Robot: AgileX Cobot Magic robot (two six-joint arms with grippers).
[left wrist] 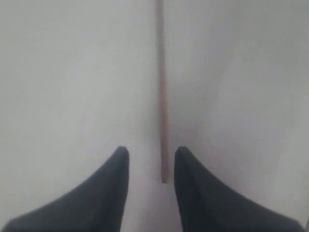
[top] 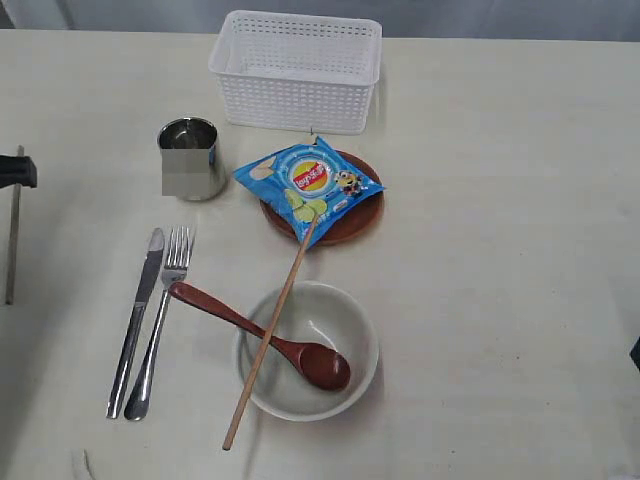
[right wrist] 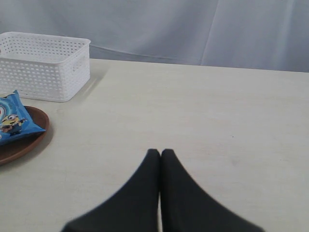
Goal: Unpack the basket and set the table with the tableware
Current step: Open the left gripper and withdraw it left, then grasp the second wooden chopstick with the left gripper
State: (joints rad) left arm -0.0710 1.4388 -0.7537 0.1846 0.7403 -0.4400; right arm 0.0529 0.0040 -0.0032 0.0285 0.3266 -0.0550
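The loose chopstick [top: 12, 240] lay on the table [top: 500, 250] at the exterior frame's far left edge, long axis running top to bottom, well below the left gripper's [left wrist: 152, 152] parted, empty jaws, whereas the right gripper [right wrist: 160, 153], pinched shut on nothing, sat well apart.

Two chopsticks [top: 271, 335] [top: 11, 250]; single basket [top: 295, 100], plate [top: 352, 222], bowl [top: 322, 312], cup [top: 190, 158], knife [top: 137, 310], fork [top: 157, 330], spoon [top: 322, 367], bag [top: 308, 180]
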